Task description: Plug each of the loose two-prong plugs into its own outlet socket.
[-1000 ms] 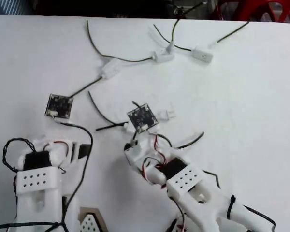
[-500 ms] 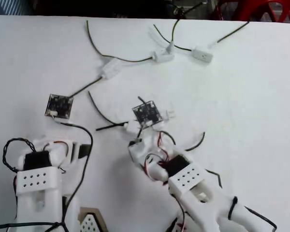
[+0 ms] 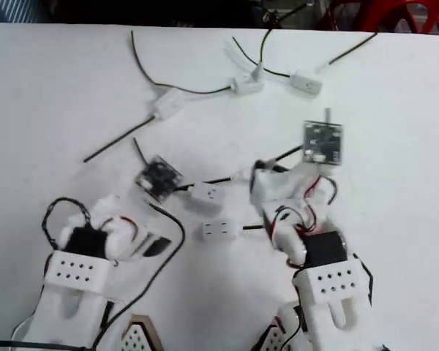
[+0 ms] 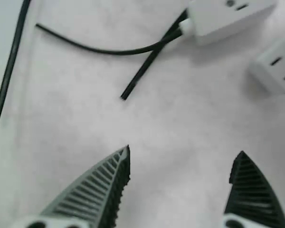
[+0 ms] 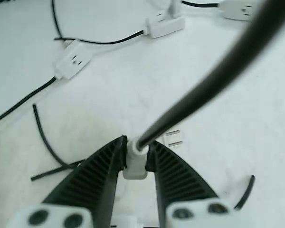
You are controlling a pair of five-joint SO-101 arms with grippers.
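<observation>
Nearest, the left end effector (image 4: pixel 178 183) hangs open over the white surface (image 4: pixel 61 128). The right end effector (image 5: pixel 135 147) is clamped shut on a white plug (image 5: pixel 134 167) trailing a black cord (image 5: pixel 204 80). Beyond the left one lie an outlet socket (image 4: pixel 228 12) and a second socket (image 4: pixel 275 71); a farther socket (image 5: pixel 72 59) lies toward the back.

White printed arms (image 3: pixel 66 311), dotted wrist housings (image 3: pixel 333 281), looped red and black wires (image 3: pixel 284 221) behind left pincer (image 4: pixel 180 164) and right pincer (image 5: pixel 135 149); dark ribbed fingers (image 5: pixel 99 178), white screw-holed bases (image 5: pixel 52 217).
</observation>
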